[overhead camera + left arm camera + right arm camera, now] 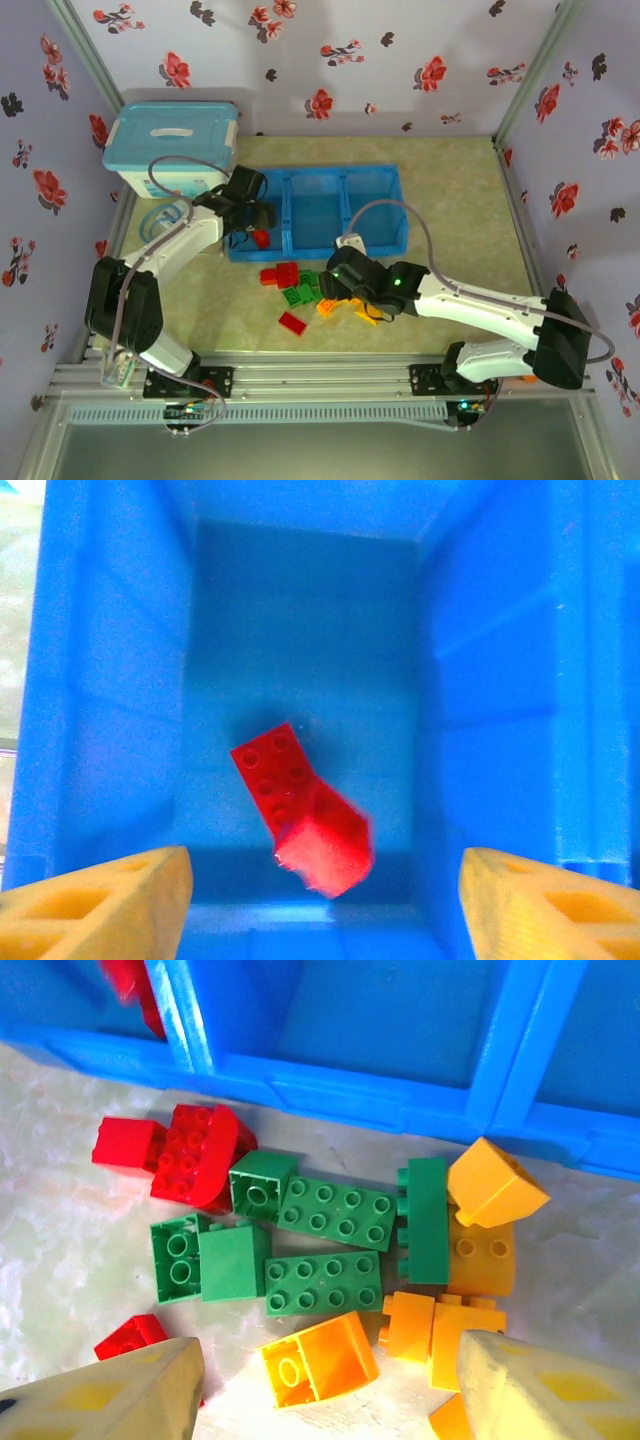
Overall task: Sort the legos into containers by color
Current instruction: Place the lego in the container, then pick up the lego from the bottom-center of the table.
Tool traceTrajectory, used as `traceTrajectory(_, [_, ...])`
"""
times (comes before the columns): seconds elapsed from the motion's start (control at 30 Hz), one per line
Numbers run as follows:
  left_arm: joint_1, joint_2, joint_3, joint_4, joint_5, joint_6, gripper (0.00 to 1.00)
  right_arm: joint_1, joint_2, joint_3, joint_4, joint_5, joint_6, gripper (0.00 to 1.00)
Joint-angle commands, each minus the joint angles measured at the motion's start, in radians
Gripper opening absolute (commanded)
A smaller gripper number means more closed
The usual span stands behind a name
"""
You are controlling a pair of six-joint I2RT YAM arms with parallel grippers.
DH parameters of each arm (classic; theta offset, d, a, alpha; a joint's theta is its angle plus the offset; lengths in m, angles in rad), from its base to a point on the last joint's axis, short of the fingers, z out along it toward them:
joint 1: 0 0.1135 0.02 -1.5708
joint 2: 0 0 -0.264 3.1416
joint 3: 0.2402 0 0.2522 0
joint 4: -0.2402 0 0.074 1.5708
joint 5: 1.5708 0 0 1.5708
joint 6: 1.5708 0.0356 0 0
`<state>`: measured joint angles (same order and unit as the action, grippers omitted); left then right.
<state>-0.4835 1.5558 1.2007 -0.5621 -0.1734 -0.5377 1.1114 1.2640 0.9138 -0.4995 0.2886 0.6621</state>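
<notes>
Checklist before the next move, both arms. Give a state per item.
1. Left claw open: ok, fingers apart, nothing held.
2. Red brick inside the left bin: ok. Settled: cannot tell, one end is blurred.
3. Right claw open above the pile: ok.
4. Orange brick roughly between its fingers: ok.
5. Room for the right finger: not ok, other orange bricks lie under it.
6. Table sorted: not ok, red, green and orange bricks lie loose on it.
</notes>
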Motion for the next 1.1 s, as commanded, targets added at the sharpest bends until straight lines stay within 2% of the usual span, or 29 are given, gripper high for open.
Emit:
traceTrajectory(0.0, [-0.001, -0.090, 0.017, -0.037, 0.007, 0.018, 0.75, 0.031, 0.045, 0.041, -0.010, 0.003, -0.040, 0.69])
traceTrajectory(0.33, [-0.085, -0.439, -0.190, 0.027, 0.004, 0.009, 0.75, 0.128, 0.211, 0.147, 0.001, -0.073, -0.145, 0.74])
traceTrajectory(0.67, [-0.162, -0.749, -0.415, -0.033, -0.038, -0.077, 0.74, 0.190, 0.378, 0.217, -0.005, -0.175, -0.194, 0.77])
traceTrajectory(0.87, [-0.204, -0.824, -0.476, -0.076, -0.075, -0.113, 0.73, 0.199, 0.429, 0.238, 0.009, -0.216, -0.205, 0.82])
traceTrajectory(1.07, [-0.268, -0.845, -0.505, -0.075, -0.095, -0.111, 0.73, 0.199, 0.456, 0.262, -0.014, -0.215, -0.212, 0.82])
